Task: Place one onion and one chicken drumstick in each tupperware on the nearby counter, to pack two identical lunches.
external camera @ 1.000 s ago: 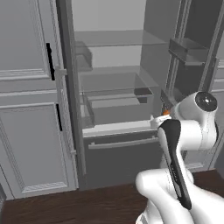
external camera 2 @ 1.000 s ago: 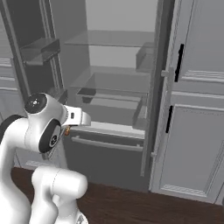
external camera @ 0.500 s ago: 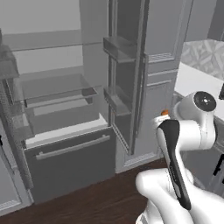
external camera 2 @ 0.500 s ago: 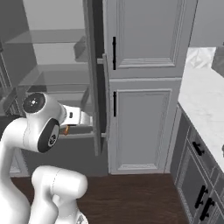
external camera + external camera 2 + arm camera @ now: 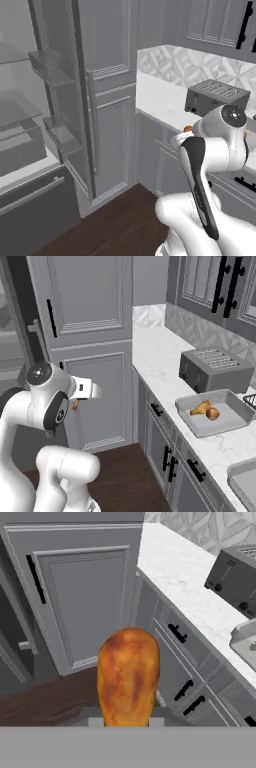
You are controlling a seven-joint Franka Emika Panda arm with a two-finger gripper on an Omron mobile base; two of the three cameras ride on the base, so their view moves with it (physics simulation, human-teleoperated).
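Observation:
My gripper is shut on a golden-orange chicken drumstick, which fills the middle of the hand view and hides the fingertips. A bit of that held drumstick shows orange beside the wrist. On the white counter stands a light-grey tupperware that holds a second chicken drumstick and an onion. Another tupperware shows at the lower right edge, its inside mostly cut off. The gripper hangs left of the counter, over the floor in front of the tall cabinet.
A grey slotted toaster sits on the counter behind the filled tray. A tall grey cabinet rises at the counter's left end. The open fridge with its shelves lies far left. Dark wood floor lies below.
The whole picture has swung from the open fridge round to the counter, so the base has turned right. The drumstick has stayed in the shut gripper throughout.

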